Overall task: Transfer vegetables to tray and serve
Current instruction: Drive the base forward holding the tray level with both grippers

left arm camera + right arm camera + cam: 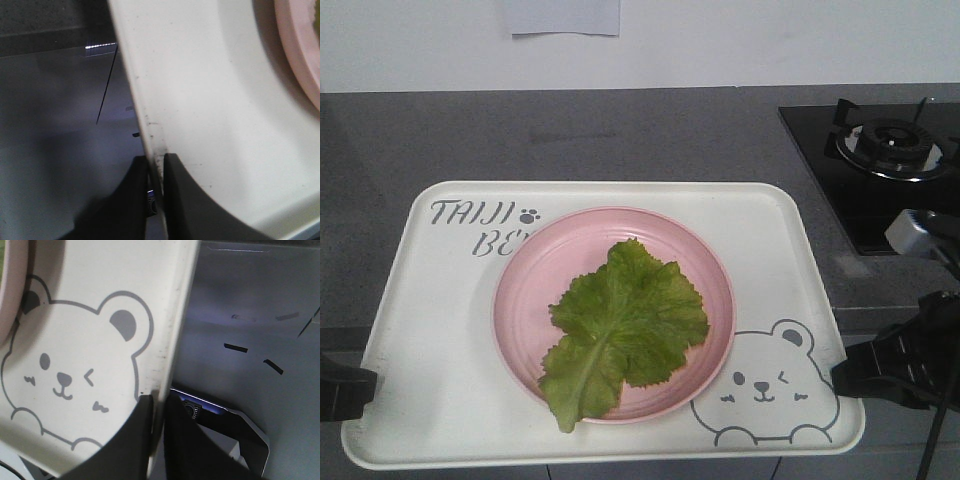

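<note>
Left gripper [156, 167] pinches the tray [200, 100] by its left rim, right gripper [159, 402] clamps the right rim beside the bear drawing [63, 377], and the lettuce leaf [620, 325] lies on the pink plate [535, 290] mid-tray.

Sides of the tray [440, 330] blocked, room behind

The left gripper [156, 160] and right gripper [159, 402] clamp its 2 short rims, closing the side approaches. The pink plate [535, 270] with the lettuce leaf [625, 320] fills the middle, with bare strips either side. Grey countertop [570, 130] lies open behind; the gas burner [892, 148] crowds the far right.
</note>
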Tool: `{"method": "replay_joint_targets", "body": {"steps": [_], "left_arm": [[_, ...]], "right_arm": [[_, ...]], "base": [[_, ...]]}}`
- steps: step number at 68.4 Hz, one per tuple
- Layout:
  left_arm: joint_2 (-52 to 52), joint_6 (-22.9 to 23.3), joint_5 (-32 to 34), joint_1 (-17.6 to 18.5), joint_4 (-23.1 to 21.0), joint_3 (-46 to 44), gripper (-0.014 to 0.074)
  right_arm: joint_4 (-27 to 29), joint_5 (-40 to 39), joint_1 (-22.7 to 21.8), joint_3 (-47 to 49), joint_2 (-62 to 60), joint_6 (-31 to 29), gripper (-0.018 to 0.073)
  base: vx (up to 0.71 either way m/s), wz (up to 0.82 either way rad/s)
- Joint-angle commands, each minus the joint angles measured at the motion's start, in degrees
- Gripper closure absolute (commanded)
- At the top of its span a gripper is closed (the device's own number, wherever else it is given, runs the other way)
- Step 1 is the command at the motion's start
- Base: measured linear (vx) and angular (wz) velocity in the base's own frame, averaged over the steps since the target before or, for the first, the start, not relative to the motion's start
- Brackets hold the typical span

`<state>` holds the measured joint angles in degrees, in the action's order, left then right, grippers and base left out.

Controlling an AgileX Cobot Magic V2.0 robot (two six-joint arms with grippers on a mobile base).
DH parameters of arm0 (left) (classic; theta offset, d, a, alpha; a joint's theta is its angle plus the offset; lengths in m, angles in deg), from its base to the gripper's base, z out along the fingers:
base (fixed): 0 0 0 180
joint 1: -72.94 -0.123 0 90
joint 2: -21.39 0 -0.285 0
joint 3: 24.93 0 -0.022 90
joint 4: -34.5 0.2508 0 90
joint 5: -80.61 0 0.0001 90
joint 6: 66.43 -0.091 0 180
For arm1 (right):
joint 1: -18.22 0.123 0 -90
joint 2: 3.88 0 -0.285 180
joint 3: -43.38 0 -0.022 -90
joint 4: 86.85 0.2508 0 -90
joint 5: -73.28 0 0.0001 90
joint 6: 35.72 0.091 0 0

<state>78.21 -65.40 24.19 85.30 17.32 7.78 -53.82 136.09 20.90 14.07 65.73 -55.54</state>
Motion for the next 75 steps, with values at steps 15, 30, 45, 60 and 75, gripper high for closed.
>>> {"method": "replay_joint_targets", "body": {"steps": [15, 30, 45, 60, 75], "left_arm": [[-0.8, -1.6, 3.6, 0.6, -2.1, -1.5, 0.0602], [-0.8, -1.6, 3.6, 0.6, -2.1, -1.5, 0.0602], [-0.8, -1.6, 3.6, 0.6, -2.1, -1.5, 0.0602], [-0.8, -1.6, 3.6, 0.6, -2.1, -1.5, 0.0602], [-0.8, -1.6, 3.6, 0.6, -2.1, -1.5, 0.0602]], "right_arm": [[3.4, -0.1, 0.3, 1.5, -1.3, -2.9, 0.0562], [3.4, -0.1, 0.3, 1.5, -1.3, -2.9, 0.0562], [3.4, -0.1, 0.3, 1.5, -1.3, -2.9, 0.0562], [3.4, -0.1, 0.3, 1.5, -1.3, -2.9, 0.0562], [3.4, -0.1, 0.3, 1.5, -1.3, -2.9, 0.0562]], "base": [[0.09, 0.11], [0.1, 0.13], [0.1, 0.14], [0.09, 0.11], [0.07, 0.06]]}}
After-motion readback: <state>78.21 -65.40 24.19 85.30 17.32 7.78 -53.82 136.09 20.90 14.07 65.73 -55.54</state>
